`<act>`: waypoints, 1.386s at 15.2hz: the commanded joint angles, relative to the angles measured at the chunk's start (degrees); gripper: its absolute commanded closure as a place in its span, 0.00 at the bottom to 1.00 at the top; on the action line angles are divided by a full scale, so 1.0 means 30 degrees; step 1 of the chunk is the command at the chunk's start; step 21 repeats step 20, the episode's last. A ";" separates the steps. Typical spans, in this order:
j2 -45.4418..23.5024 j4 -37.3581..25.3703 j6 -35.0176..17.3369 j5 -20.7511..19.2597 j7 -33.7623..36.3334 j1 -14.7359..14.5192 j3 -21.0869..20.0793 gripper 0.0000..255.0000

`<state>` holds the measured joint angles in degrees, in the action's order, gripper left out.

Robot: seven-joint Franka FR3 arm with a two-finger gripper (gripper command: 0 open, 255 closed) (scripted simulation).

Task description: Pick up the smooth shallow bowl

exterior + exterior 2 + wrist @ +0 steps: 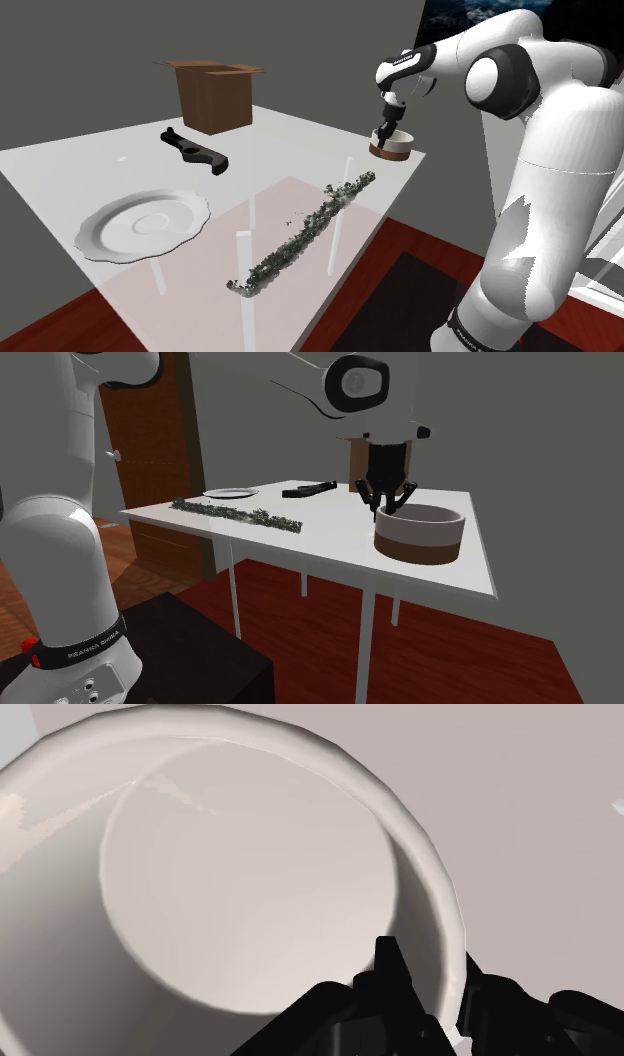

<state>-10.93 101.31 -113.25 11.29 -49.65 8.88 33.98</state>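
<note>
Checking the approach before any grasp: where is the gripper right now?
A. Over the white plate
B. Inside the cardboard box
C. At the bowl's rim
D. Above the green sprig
C: the gripper is down at the rim of the bowl, as the wrist view confirms.

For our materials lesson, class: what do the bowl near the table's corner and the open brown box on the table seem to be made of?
Bowl: probably glazed ceramic. It is smooth and off-white inside with soft highlights, and a brown band runs round its base. Box: likely cardboard, with matte brown walls and thin open flaps.
</note>
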 commanded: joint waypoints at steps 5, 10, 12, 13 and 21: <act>0.0081 -0.0376 0.0478 -0.0094 0.0088 0.0009 0.0033 1.00; 0.0259 -0.1458 0.1693 -0.0270 0.0275 0.0024 0.0086 1.00; 0.0296 -0.1928 0.2190 -0.0315 0.0336 0.0041 0.0105 1.00; 0.0307 -0.2172 0.2441 -0.0333 0.0364 0.0052 0.0114 1.00; 0.0282 -0.3523 0.3766 -0.0364 0.0474 0.0139 0.0160 1.00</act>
